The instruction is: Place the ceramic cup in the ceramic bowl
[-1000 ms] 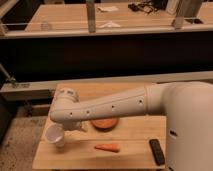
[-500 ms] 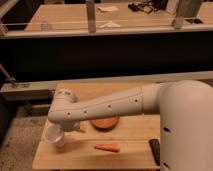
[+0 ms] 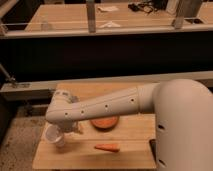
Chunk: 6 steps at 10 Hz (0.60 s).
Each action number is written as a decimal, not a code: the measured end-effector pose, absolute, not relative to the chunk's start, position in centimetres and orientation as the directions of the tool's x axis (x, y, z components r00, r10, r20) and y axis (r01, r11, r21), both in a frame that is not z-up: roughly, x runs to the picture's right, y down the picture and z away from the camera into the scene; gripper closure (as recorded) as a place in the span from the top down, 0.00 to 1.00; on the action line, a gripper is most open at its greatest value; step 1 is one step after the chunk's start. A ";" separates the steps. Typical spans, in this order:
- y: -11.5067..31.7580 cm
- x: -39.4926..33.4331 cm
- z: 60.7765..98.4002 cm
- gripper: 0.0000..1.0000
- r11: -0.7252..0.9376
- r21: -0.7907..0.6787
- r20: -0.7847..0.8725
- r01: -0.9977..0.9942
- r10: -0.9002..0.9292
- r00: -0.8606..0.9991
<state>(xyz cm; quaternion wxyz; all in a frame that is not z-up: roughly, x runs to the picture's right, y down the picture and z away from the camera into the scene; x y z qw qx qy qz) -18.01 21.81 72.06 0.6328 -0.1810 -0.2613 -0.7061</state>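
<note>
Camera view up on your side? Where is the gripper?

Yes, I have it. My gripper (image 3: 65, 131) is down at the left end of the wooden surface (image 3: 130, 150), tucked under the white wrist and right against the ceramic cup (image 3: 54, 136). The wrist covers it, so I cannot tell whether it is open or closed, or whether it has hold of the cup.

And the cup itself?

It is near the front left corner of the surface, just left of the gripper, with its round mouth showing. It looks slightly tipped, though I would not swear to that from this angle. It is outside the ceramic bowl (image 3: 105, 123).

Where does the bowl lie, then?

Right of the gripper, about the middle of the surface and apart from the cup. My arm (image 3: 105, 106) crosses over its back edge, so I see only the front part. A small carrot (image 3: 107, 147) lies in front of the bowl, nearer the front edge, touching neither dish. At the right edge a dark object (image 3: 152, 146) peeks out beside the robot body (image 3: 185, 125), mostly hidden. Behind the surface runs a pale ledge (image 3: 125, 80), and beyond that there are more wooden tabletops (image 3: 65, 15).
</note>
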 end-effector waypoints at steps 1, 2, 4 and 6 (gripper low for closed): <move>22.1 -18.4 72.2 0.68 -0.071 0.147 0.589 0.987 -0.795 -0.144; 22.2 -18.6 72.3 0.66 -0.075 0.151 0.592 0.986 -0.792 -0.151; 22.6 -19.0 72.5 0.61 -0.085 0.160 0.596 0.983 -0.786 -0.165; 23.1 -19.3 72.7 0.57 -0.096 0.165 0.601 0.982 -0.780 -0.177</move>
